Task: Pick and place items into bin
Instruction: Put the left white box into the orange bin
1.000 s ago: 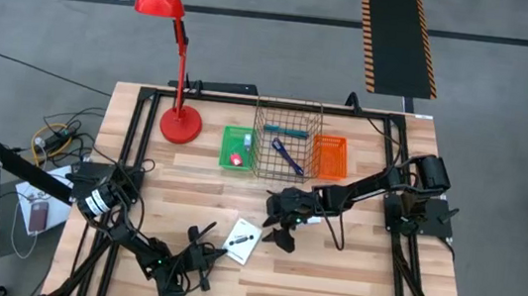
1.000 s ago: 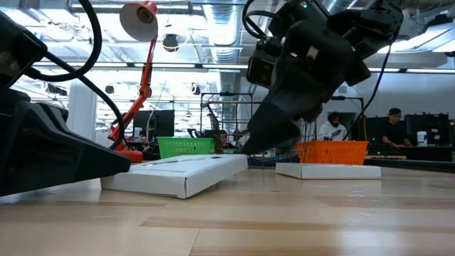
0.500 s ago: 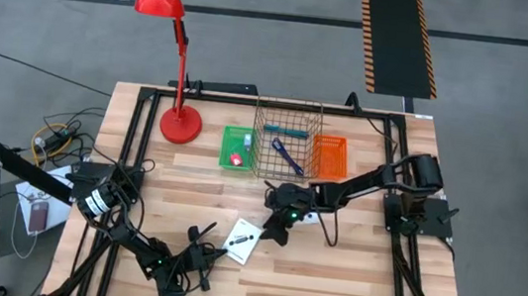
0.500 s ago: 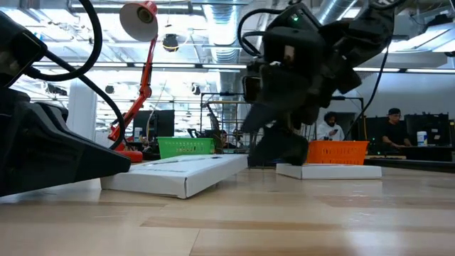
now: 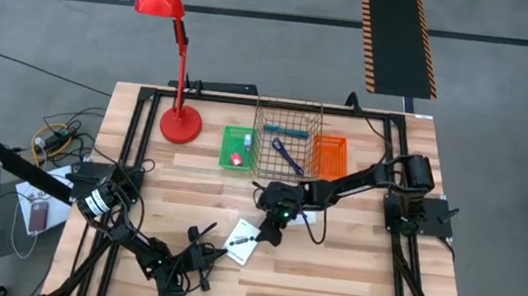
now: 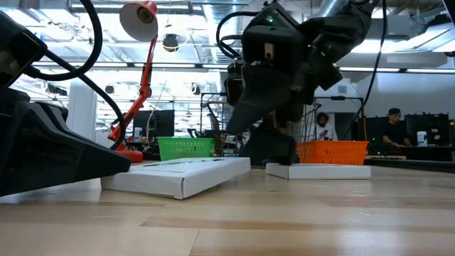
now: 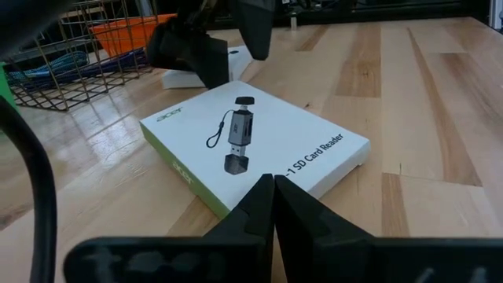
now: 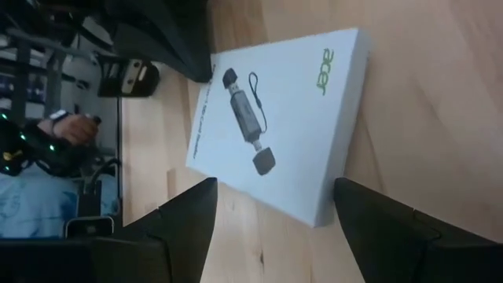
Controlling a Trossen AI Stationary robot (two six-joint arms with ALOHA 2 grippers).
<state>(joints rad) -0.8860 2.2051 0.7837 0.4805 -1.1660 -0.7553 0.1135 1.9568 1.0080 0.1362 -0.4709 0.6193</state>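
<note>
Notably, white box [image 7: 259, 153] (SD card reader printed) lies tilted on table [image 5: 329, 275].

Table [image 5: 329, 275]: pale wood planks, visible grain, smooth with a light sheen. White box [image 7: 255, 157]: matt card, smooth, green printed edge, dark print on top. Middle bin [image 5: 287, 136]: thin metal wire mesh. Green bin [image 5: 237, 148] and orange bin [image 5: 330, 157]: perforated plastic. Red desk lamp [image 5: 164, 17]: glossy painted metal. Right gripper [image 8: 267, 212] fingers: dark matt plastic.
</note>
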